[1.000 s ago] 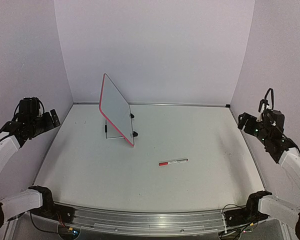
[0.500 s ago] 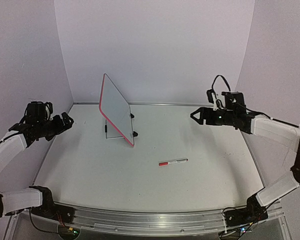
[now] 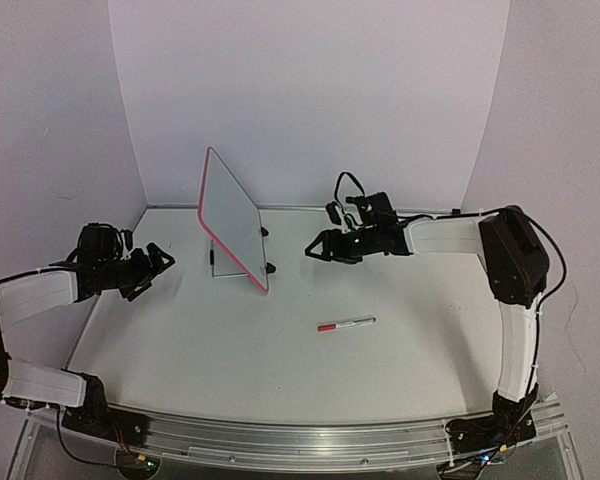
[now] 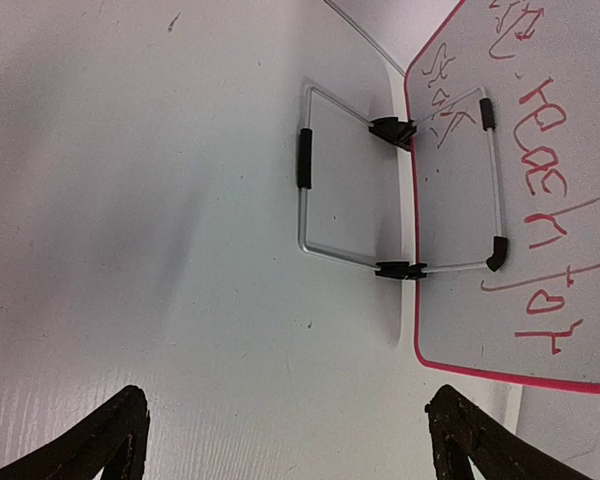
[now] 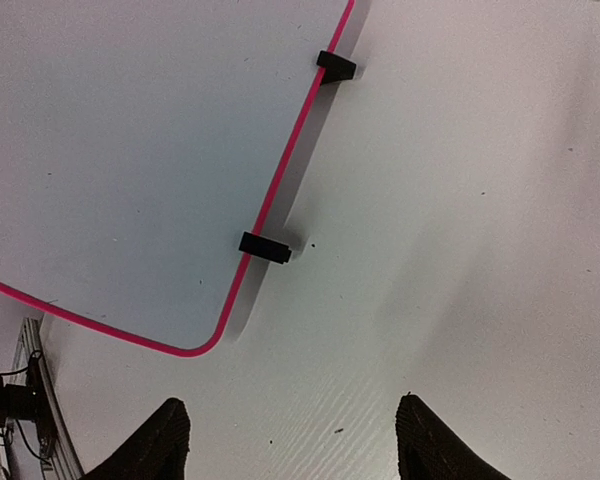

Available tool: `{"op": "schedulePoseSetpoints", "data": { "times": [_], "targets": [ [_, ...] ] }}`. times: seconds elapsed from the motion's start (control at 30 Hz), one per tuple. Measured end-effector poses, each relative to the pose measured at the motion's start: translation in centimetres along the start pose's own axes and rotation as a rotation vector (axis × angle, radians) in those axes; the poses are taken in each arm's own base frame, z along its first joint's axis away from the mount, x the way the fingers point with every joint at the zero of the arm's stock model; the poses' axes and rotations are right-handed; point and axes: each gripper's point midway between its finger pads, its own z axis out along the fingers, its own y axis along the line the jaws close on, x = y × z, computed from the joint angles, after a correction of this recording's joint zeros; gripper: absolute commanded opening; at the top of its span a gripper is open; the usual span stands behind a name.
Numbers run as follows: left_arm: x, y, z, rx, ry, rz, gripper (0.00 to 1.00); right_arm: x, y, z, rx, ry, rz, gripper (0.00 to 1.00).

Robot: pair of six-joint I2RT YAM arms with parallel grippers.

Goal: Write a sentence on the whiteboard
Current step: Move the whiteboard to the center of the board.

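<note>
The whiteboard (image 3: 233, 220) stands on the table (image 3: 180, 340) toward its far edge, left of centre, with a wire stand (image 4: 303, 160) behind it. A marker (image 3: 346, 324) lies near the middle, to the whiteboard's right and nearer the front edge.

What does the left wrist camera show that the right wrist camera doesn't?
Only the left wrist view: red handwriting on the board, and the wire stand propping it up. Only the right wrist view: the board's blank side, with no writing on it. Both: the pink-rimmed board, its black feet, the white table, and each camera's own dark fingertips, spread wide apart with nothing between them.
</note>
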Motion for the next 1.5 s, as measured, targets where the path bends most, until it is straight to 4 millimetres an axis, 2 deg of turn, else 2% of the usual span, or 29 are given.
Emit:
{"op": "schedulePoseSetpoints", "data": {
  "times": [0.27, 0.53, 0.77, 1.0, 1.3, 1.5],
  "targets": [
    [2.4, 0.5, 0.7, 0.032, 0.033, -0.020, 0.96, 1.0, 0.9, 6.2, -0.074, 0.044, 0.053, 0.64],
    [3.3, 0.2, 1.6, 0.064, 0.042, -0.040, 0.95, -0.3, 1.5, 10.6, -0.147, 0.022, 0.095, 0.59],
    [4.0, 0.1, 2.1, 0.079, 0.059, -0.047, 0.92, -1.1, 1.5, 12.6, -0.188, 0.009, 0.108, 0.52],
    [4.7, 0.1, 2.3, 0.080, 0.076, -0.044, 0.92, -1.8, 2.8, 14.1, -0.267, 0.007, 0.088, 0.51],
    [5.1, 0.1, 2.4, 0.079, 0.085, -0.041, 0.92, -0.8, 4.3, 14.3, -0.328, 0.047, 0.072, 0.52],
    [5.4, 0.3, 2.3, 0.076, 0.088, -0.042, 0.92, 0.7, 3.5, 14.4, -0.323, 0.062, 0.047, 0.52]
  ]
}}
